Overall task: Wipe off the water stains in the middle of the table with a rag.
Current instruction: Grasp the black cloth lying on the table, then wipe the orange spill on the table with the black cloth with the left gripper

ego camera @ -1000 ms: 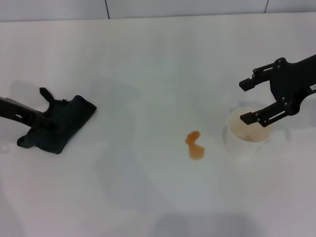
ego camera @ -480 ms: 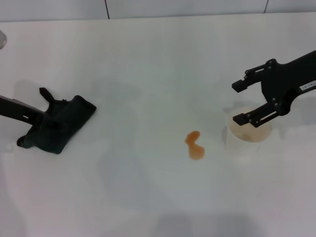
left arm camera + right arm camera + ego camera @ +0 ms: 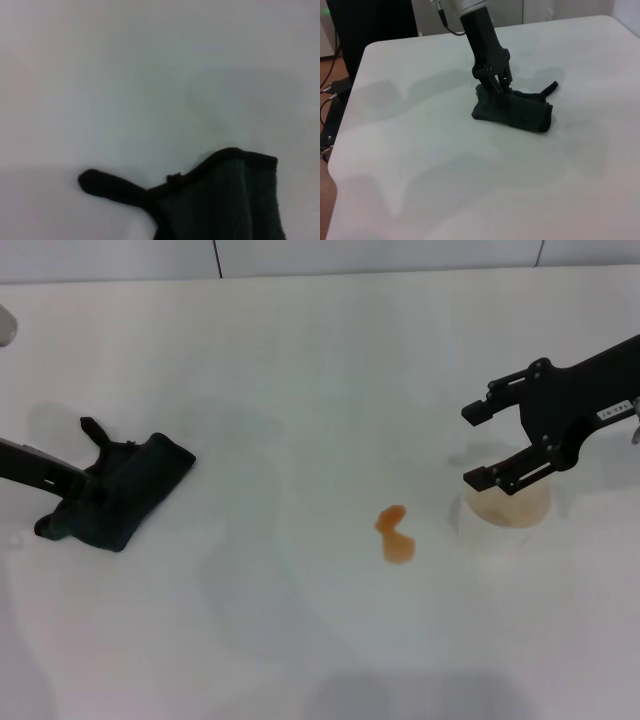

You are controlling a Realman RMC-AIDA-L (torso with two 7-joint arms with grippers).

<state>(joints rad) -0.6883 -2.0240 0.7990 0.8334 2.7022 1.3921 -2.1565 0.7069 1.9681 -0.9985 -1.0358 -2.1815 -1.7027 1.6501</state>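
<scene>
The water stains are a small orange-brown blotch of two joined lobes at the middle of the white table. The rag, dark and bunched, lies at the left with its loop tab pointing away. My left gripper is closing on the rag; the right wrist view shows its fingers at the rag. The left wrist view shows the rag and its tab. My right gripper is open, just above a cup's left rim.
A translucent cup with a pale orange inside stands on the table right of the stains, under my right gripper. The table's far edge runs along the top of the head view.
My right gripper has moved left and slightly down over the cup, staying open. The left gripper and the rag have barely moved.
</scene>
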